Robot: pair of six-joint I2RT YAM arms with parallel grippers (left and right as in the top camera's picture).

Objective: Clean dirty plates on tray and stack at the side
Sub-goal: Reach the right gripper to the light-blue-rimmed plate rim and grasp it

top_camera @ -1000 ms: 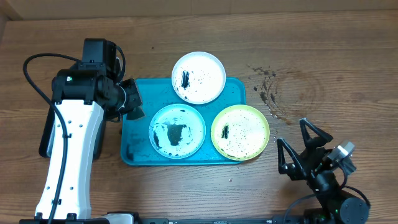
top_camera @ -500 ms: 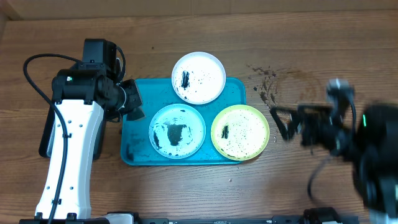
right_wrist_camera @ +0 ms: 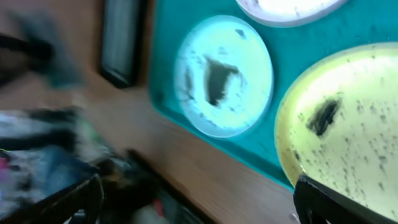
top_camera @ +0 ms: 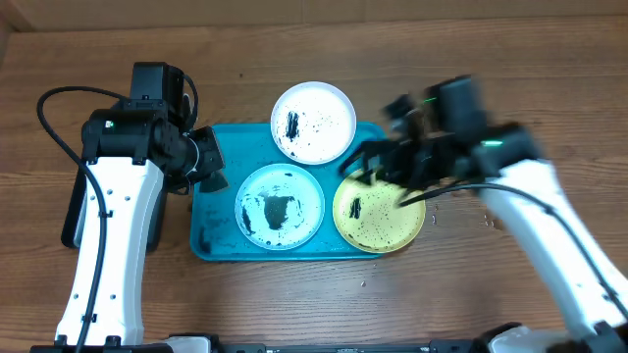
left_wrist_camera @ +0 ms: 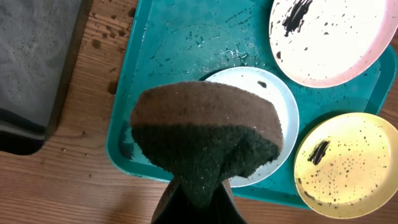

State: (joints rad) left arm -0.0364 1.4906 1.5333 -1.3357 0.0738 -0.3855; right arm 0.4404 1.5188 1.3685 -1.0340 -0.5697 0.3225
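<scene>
Three soiled plates lie on the turquoise tray [top_camera: 218, 238]: a white plate [top_camera: 314, 121] at the back, a light blue plate [top_camera: 280, 206] and a yellow-green plate [top_camera: 379, 209] in front. My left gripper [top_camera: 209, 162] hovers over the tray's left edge, shut on a brown and dark green sponge [left_wrist_camera: 205, 130]. The sponge hides part of the light blue plate [left_wrist_camera: 283, 106] in the left wrist view. My right gripper [top_camera: 386, 176], blurred by motion, hangs open over the yellow-green plate [right_wrist_camera: 348, 124]. Nothing sits between its fingers [right_wrist_camera: 336, 202].
A black tray with a grey inside [top_camera: 71, 211] lies left of the turquoise tray, partly under my left arm. Dark crumbs [left_wrist_camera: 106, 37] dot the wood between the two trays. Bare wood stretches in front of the tray and to the right.
My right arm has swung from the front right corner of the table leftward and back, to above the yellow-green plate, still open. The left arm and the plates have not moved.
</scene>
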